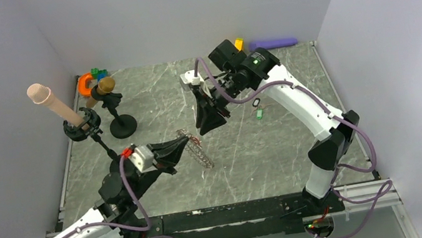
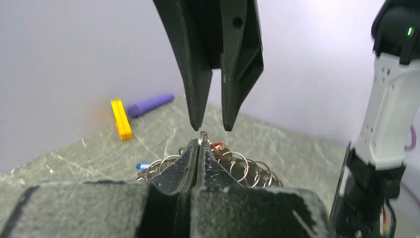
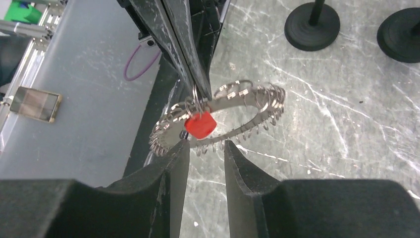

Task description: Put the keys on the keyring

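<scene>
Tabletop [image 1: 265, 161] veined grey, walls [image 1: 179, 10] lilac

Marbled grey table [image 1: 277, 153], green key [image 1: 259, 113] (small), black stand base [image 1: 123, 126], purple cylinder [image 1: 273, 43].

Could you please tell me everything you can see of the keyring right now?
The keyring is a floppy oval loop of silver-grey metal, fringed with small wire rings, hollow in the middle. The shut left claw pinches one ring on its rim; the rest hangs free above the marbled table. A red key hangs at the pinched spot. The open right claw hovers beside it, not touching.
</scene>
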